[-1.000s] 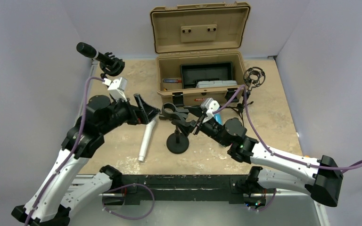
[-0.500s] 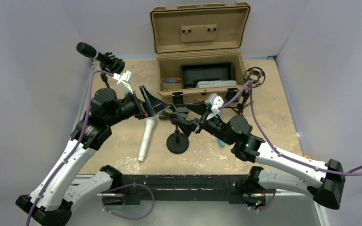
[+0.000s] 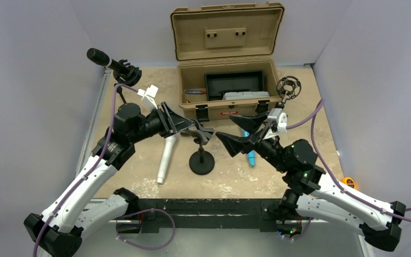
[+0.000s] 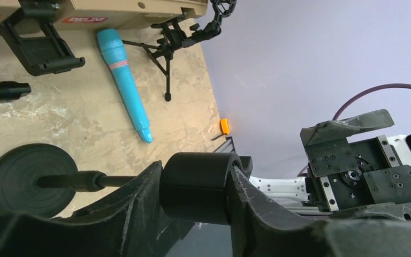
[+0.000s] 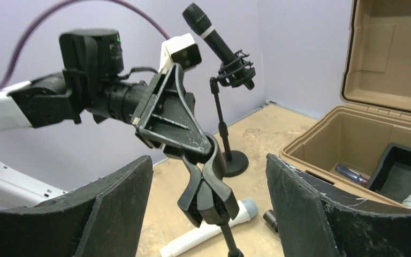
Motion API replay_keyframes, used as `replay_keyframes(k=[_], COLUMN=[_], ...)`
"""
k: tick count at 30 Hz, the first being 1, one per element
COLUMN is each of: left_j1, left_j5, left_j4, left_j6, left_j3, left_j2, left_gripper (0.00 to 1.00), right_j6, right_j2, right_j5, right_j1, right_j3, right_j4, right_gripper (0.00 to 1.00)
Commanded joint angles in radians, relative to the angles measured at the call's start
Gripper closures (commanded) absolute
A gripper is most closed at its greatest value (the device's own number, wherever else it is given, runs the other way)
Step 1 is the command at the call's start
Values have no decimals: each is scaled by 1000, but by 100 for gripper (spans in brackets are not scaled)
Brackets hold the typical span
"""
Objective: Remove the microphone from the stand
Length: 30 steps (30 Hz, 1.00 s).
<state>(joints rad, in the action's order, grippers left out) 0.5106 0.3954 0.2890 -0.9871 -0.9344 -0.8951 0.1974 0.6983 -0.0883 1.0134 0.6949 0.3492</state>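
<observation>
A black microphone [image 3: 103,58] [image 5: 207,29] sits in a shock-mount stand [image 3: 127,75] at the back left, with neither gripper touching it. Mid-table stands a small round-based stand [image 3: 201,162] [image 4: 28,179] whose black clip [image 3: 199,131] [image 5: 207,195] holds nothing. My left gripper [image 3: 192,127] [image 4: 195,184] is shut on that clip's ring. To the clip's right my right gripper [image 3: 225,127] [image 5: 208,160] stands open with its jaws wide, apart from it. A white microphone [image 3: 166,158] [image 5: 214,230] lies left of the base, and a blue one [image 3: 251,156] [image 4: 124,80] lies to the right.
An open tan case [image 3: 227,32] with a black tray [image 3: 234,84] fills the back middle. An empty shock-mount tripod stand [image 3: 288,88] [image 4: 190,32] stands to its right. A small orange item [image 3: 348,183] lies at the right edge. Walls close in on both sides.
My left gripper swung right and closed on the middle stand's clip. My right gripper let go of the clip, opened wider and drew back to the right.
</observation>
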Motion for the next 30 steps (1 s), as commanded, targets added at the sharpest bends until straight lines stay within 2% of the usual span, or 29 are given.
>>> replay_keyframes(k=[1,3,9,15,23,25,27,30], left_j1=[-4,9,65,72,105,116,128,140], left_j5=[-6,-13,-126,-120,-123,-106,-72,-11], left_j4=[1,2,47,-59,-146,-179,-228,-368], left_j6=[54,73,148,110,84,84,88,74], left_j3=[72,90,147,241,218,194,164,119], left_j2=[-5,-21,-67,-106,-163,-202,-252,-340], left_gripper=[69,77,86,89,93,97,100,100], right_j6=[24,27,29,37,41,40,39,37], right_j2=[-45,-52,-51,-53,-58,-56,-58,-57], right_j5=[-29,-26,-5,-1,-12,-21,-30,-36], right_j1=[-2,-2,-1,-2,-2,-2,-1,-2], right_j3=[-4,-4,-7,-1,0,0,-1,5], right_j4=[-15,-19,-30,-48,-50,-47,-42,-42], right_gripper=[24,24,24,24,24,24,24,24])
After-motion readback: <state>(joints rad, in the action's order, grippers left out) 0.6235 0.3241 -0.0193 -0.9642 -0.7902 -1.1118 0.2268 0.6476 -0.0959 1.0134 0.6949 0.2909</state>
